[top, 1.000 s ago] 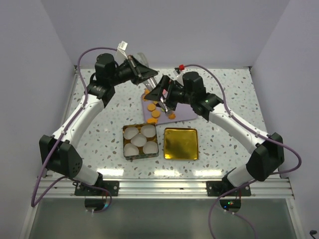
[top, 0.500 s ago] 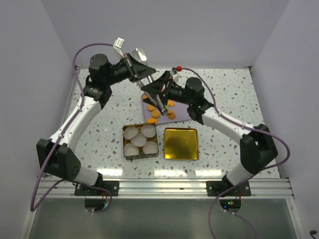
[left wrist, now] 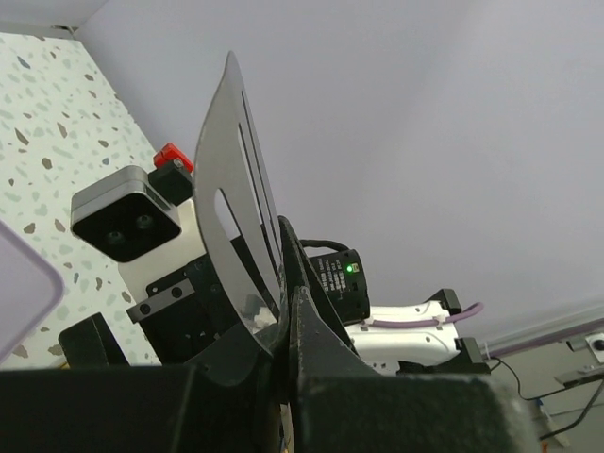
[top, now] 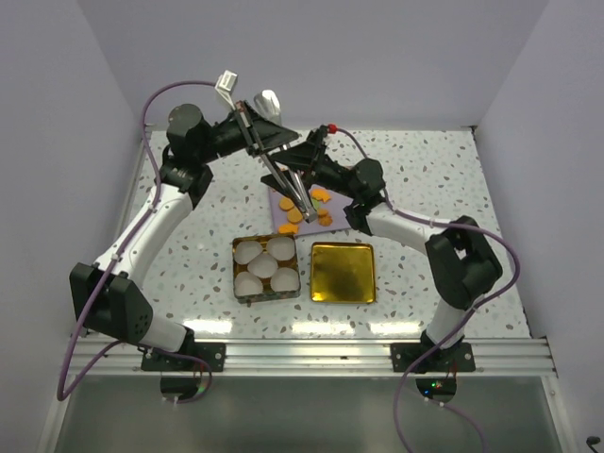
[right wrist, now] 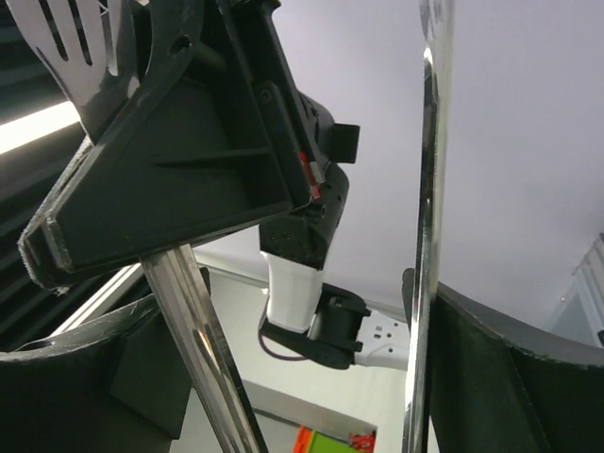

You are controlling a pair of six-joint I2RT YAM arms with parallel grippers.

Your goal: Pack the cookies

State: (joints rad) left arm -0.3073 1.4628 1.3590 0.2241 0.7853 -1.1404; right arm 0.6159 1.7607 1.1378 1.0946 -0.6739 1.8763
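While the right claw [top: 294,179] hangs over the far middle of the table [top: 203,236], the cookies [top: 294,216] lie on a purple mat [top: 278,217] directly below it and slightly nearer, well apart from its fingers. They are also to the right of, and below, the left claw [top: 267,142], which is raised at the far left of the mat.

The cookies are small, flat and mostly orange, some round and some shaped, scattered singly over the mat. A few lie in a loose column on its left side, and a few more sit close together near its middle.

The left claw [left wrist: 288,302] is clamped on a shiny metal utensil [left wrist: 236,217] just below its slotted blade, which points up and away. The right claw's [right wrist: 283,302] fingers stand wide apart, and two bright limbs of the utensil [right wrist: 193,330] run between them, one close to each finger.

Nearer than the mat, a square tin [top: 236,283] holds white paper cups [top: 264,267]. A shallow gold tray [top: 343,272] sits just to its right.
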